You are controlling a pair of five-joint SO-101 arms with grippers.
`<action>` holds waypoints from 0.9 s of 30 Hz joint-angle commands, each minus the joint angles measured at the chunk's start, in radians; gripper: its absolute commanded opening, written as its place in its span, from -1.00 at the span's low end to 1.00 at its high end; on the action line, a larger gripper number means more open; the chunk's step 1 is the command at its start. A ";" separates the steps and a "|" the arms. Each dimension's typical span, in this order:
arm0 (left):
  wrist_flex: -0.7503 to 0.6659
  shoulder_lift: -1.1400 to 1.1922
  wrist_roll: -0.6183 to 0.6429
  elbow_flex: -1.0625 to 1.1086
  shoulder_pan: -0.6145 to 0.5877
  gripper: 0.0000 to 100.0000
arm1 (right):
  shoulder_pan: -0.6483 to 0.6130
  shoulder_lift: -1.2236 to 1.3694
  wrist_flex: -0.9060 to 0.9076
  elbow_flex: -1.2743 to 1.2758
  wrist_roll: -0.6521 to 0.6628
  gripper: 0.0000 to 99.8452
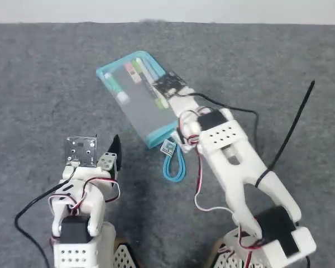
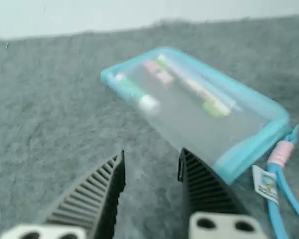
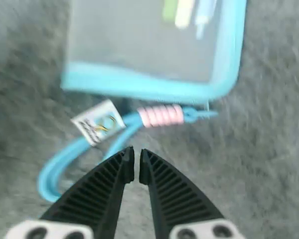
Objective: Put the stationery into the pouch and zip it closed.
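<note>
The left claw [image 2: 152, 154] stands parted near the clear, blue-edged pouch [image 2: 189, 112].

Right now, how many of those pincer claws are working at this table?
2. The left tool hangs open over the grey mat, short of the pouch. The right tool is shut by the pouch's blue cord, near its pink wrap. None seems hidden.

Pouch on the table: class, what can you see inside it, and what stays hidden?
Through the clear face of the pouch show several things: a green pen with a white cap, a short pink-and-white block like an eraser and a yellow-green pen. Their exact number is hidden where they overlap.
</note>
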 commanded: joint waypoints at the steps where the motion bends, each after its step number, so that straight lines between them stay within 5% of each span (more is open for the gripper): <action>1: -0.106 -0.025 0.000 0.039 -0.021 -0.67 | 0.022 -0.027 -0.056 0.031 0.018 -0.99; 13: -0.115 -0.025 0.000 0.054 -0.025 -0.67 | 0.024 0.341 -0.082 -0.281 -0.583 -0.99; 27: -0.117 -0.025 -0.002 0.051 -0.025 -0.67 | 0.044 0.519 0.177 -0.549 -0.592 -0.99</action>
